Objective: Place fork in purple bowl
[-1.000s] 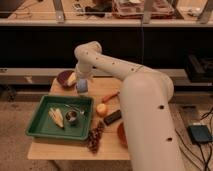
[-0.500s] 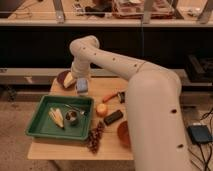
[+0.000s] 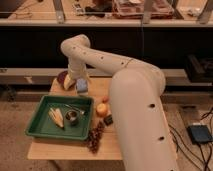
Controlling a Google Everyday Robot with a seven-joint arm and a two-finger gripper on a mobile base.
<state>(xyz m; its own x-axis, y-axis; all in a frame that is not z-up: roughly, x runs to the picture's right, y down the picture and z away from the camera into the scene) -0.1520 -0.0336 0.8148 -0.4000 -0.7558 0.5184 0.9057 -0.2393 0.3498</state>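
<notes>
Gripper (image 3: pixel 70 82): seen held high at the far left corner of the bench (image 3: pixel 60 148), over the purple bowl's right rim; whether released or clenched could not be told.
Purple bowl (image 3: pixel 61 77): set at the far left corner, partly covered by the arm.
Fork (image 3: pixel 75 108): faint thin streak noted inside the green tray (image 3: pixel 37 131), just behind the metal cup (image 3: pixel 72 118).
Green tray: placed toward the near left corner.
Blue-grey block (image 3: pixel 82 86): found just right of the gripper, by the far edge.

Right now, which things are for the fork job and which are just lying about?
For the job: purple bowl; gripper, held high near the bowl; fork, too faint to spot.
Just lying about: green tray, metal cup, yellow wedges, blue-grey block, orange fruit, grapes.
</notes>
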